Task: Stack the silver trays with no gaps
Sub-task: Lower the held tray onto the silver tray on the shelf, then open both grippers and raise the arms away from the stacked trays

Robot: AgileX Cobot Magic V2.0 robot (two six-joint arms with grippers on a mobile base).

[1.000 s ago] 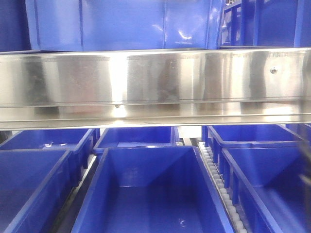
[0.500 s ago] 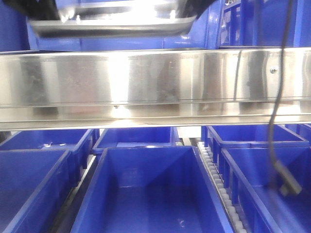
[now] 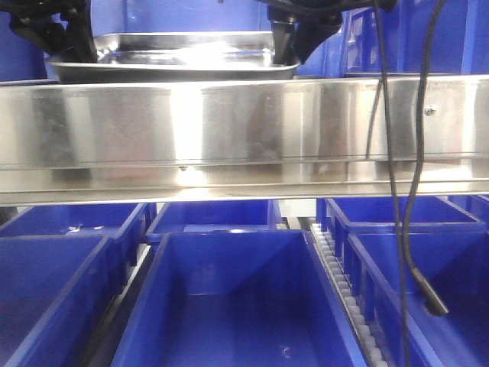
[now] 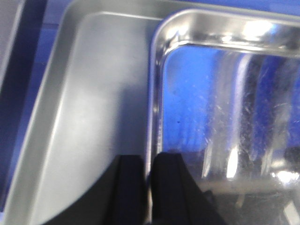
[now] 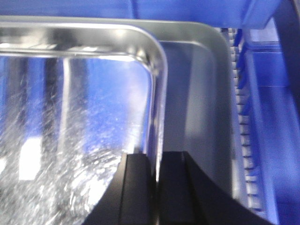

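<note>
**Upper tray held at both ends above the lower one**

My left gripper (image 4: 149,187) pinches the left rim of the upper silver tray (image 4: 225,108), fingers pressed together on either side of the thin wall. My right gripper (image 5: 157,187) pinches the same tray's right rim in the same manner. The lower silver tray (image 4: 89,122) lies beneath it, its floor showing beyond both held rims. Both sit above the steel shelf rail (image 3: 244,130), toward its left end. Blue bins (image 3: 237,298) fill the level below.
</note>
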